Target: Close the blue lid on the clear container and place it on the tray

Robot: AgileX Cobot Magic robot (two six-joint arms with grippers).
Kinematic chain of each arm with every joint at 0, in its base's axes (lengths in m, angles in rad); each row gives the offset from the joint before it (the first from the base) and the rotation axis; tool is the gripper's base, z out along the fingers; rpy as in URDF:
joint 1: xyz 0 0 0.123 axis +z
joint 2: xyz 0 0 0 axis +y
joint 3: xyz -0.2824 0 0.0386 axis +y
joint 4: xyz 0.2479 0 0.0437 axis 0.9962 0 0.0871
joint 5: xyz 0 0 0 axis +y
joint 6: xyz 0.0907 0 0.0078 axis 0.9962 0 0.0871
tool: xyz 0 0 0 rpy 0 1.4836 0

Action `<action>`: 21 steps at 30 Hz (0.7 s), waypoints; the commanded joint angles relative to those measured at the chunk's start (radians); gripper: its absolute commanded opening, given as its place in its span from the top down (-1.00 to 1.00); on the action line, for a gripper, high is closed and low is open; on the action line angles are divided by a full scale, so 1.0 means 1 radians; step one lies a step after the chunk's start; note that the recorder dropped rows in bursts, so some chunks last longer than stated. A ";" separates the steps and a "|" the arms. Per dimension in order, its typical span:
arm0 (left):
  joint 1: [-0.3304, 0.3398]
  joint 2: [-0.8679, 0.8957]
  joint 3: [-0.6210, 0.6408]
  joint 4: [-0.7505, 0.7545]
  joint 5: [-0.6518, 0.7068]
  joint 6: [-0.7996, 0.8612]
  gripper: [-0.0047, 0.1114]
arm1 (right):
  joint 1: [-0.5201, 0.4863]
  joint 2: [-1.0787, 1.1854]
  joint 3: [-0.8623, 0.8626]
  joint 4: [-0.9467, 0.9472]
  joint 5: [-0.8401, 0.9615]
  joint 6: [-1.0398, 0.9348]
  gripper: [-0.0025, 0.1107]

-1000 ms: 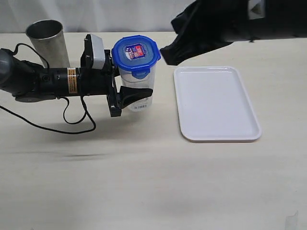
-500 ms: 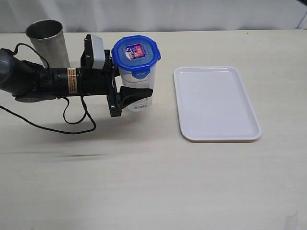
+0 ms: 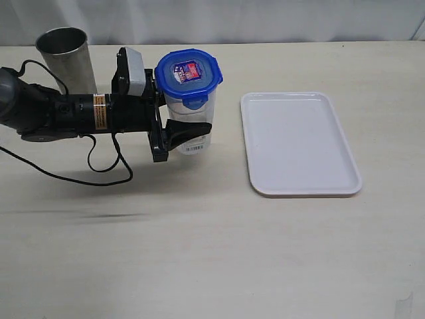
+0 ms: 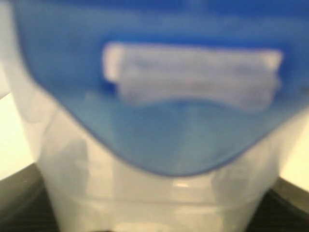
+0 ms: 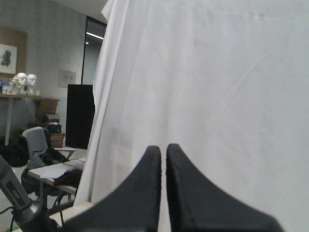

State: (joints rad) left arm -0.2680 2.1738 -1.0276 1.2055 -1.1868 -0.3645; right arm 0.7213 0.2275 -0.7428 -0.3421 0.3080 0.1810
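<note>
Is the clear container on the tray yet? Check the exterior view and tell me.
No, the clear container is held above the table left of the tray, with a gap of tabletop between them.

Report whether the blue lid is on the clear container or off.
On: the blue lid caps the upright clear container. Whether its tabs are snapped shut, cannot tell.
</note>
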 commanded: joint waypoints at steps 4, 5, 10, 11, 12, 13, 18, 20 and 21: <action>0.000 -0.012 -0.004 -0.011 -0.034 -0.011 0.92 | -0.061 -0.126 0.084 0.043 0.006 -0.006 0.88; 0.000 -0.012 -0.004 -0.011 -0.034 -0.011 0.92 | -0.110 -0.143 0.115 0.112 0.004 -0.006 0.88; 0.000 -0.012 -0.004 -0.011 -0.034 -0.011 0.92 | -0.253 -0.189 0.200 0.132 0.004 -0.006 0.88; 0.000 -0.012 -0.004 -0.011 -0.034 -0.011 0.92 | -0.312 -0.217 0.230 0.138 0.004 -0.006 0.88; 0.000 -0.012 -0.004 -0.011 -0.034 -0.011 0.92 | -0.346 -0.227 0.244 0.158 0.004 -0.006 0.88; 0.000 -0.012 -0.004 -0.011 -0.034 -0.011 0.92 | -0.373 -0.227 0.254 0.181 0.004 -0.006 0.88; 0.000 -0.012 -0.004 -0.014 -0.034 -0.011 0.92 | -0.536 -0.227 0.295 0.260 0.002 -0.006 0.88; 0.000 -0.012 -0.004 -0.014 -0.034 -0.011 0.92 | -0.583 -0.227 0.319 0.260 0.002 -0.006 0.88; 0.000 -0.012 -0.004 -0.014 -0.034 -0.011 0.92 | -0.601 -0.227 0.336 0.260 0.002 -0.006 0.88</action>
State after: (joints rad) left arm -0.2680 2.1738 -1.0276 1.2091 -1.1868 -0.3660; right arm 0.1777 0.0037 -0.4420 -0.0944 0.3145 0.1792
